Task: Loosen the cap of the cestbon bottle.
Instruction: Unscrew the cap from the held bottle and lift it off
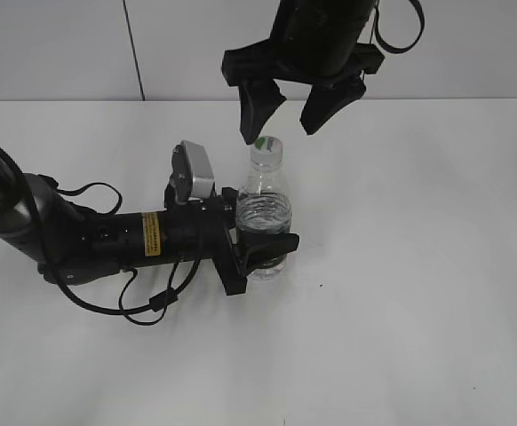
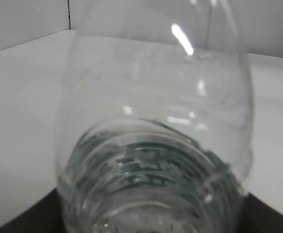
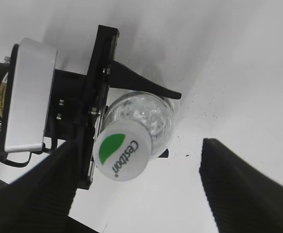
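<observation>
Left pincer clamps the upright cestbon bottle low on its body, standing on the white bench; right pincer hangs wide open, empty, above the cap. Thin plastic likely flexes, so grip the small stiff cap by its sides

White table: cestbon bottle upright on it, L arm resting.

You're seeing two matte-black arms: left arm w/ yellow warning label, silver wrist camera, loose black cables; right gripper w/ wedge-shaped fingers.
</observation>
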Motion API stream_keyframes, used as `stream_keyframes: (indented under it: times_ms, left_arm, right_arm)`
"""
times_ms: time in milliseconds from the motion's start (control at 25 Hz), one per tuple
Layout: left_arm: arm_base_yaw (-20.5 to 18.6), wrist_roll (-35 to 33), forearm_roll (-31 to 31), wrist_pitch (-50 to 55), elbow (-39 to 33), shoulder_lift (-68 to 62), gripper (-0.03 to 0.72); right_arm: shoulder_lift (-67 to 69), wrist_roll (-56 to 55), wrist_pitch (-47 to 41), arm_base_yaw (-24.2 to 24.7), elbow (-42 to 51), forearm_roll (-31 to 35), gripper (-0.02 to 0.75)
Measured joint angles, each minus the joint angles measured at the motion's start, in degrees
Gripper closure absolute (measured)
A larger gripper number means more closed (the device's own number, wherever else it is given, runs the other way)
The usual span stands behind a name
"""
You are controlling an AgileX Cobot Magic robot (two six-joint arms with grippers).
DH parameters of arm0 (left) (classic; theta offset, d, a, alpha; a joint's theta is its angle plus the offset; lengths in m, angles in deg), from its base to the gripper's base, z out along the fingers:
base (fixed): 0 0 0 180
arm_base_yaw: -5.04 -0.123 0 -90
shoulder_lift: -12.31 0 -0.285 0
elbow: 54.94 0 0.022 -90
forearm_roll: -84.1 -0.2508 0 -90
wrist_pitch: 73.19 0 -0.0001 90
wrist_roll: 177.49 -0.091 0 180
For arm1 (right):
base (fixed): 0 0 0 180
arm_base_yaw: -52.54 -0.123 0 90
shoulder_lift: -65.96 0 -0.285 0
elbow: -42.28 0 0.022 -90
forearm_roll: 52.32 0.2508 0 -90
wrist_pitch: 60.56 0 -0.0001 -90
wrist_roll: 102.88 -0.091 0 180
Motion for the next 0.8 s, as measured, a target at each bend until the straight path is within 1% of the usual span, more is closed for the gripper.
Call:
stream_keyframes:
  times_ms: [680,800]
  left_arm:
    - [0.0,0.0,0.0,0.0,0.0,0.0,0.287]
    - [0.0,0.0,0.0,0.0,0.0,0.0,0.287]
  right_arm:
    - [2.7,1.0,0.0,-0.5,-0.8,1.7,0.149]
    - [2.7,1.0,0.0,-0.5,-0.8,1.7,0.179]
